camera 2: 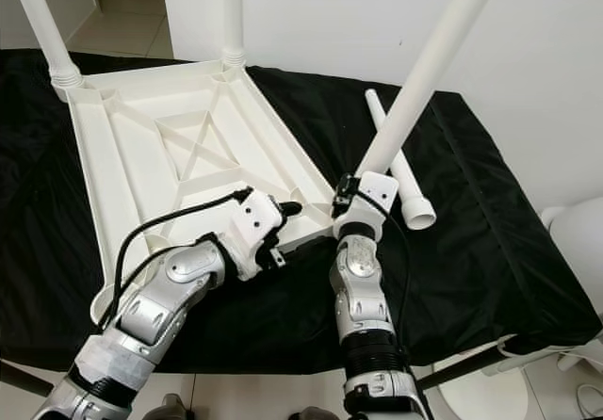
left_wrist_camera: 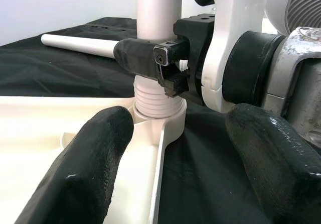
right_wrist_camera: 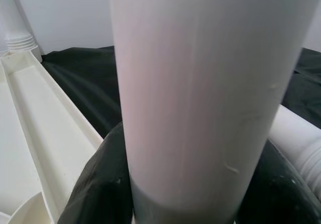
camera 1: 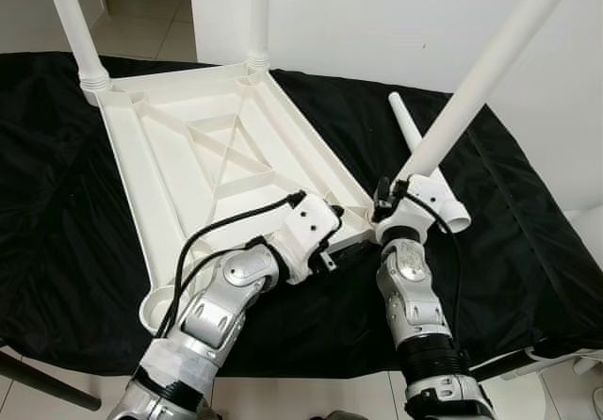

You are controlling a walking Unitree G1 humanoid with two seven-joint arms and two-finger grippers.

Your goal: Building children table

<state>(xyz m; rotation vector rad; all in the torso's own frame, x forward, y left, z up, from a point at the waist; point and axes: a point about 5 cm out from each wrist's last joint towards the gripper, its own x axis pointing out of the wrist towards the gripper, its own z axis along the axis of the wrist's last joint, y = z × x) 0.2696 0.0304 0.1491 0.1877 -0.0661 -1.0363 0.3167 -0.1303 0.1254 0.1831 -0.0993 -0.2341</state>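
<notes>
- Looking down through the left eye view, an upturned white children's table top (camera 1: 203, 161) lies on a black cloth (camera 1: 490, 241) spread over the counter. Two legs already stand in its far corners: a far-left leg (camera 1: 71, 20) and a far-right leg (camera 1: 258, 15). The right pincer (camera 1: 384, 201) is clamped round the base of a third leg (camera 1: 490, 67), which tilts away to the right above the near-right corner socket. The left pincer (camera 1: 330, 255) rests at the tabletop's near edge, just beside that corner.
- In the right eye view, a spare leg (camera 2: 400, 166) lies flat on the cloth beyond the right arm.
- In the left wrist view, the left pincer's fingers (left_wrist_camera: 83, 169) are spread apart, gripping nothing, one over the tabletop's rim. The held leg's ribbed end sits in the corner socket (left_wrist_camera: 168, 126).
- In the right wrist view, the right pincer's fingers (right_wrist_camera: 95, 194) press against both sides of the leg.
</notes>
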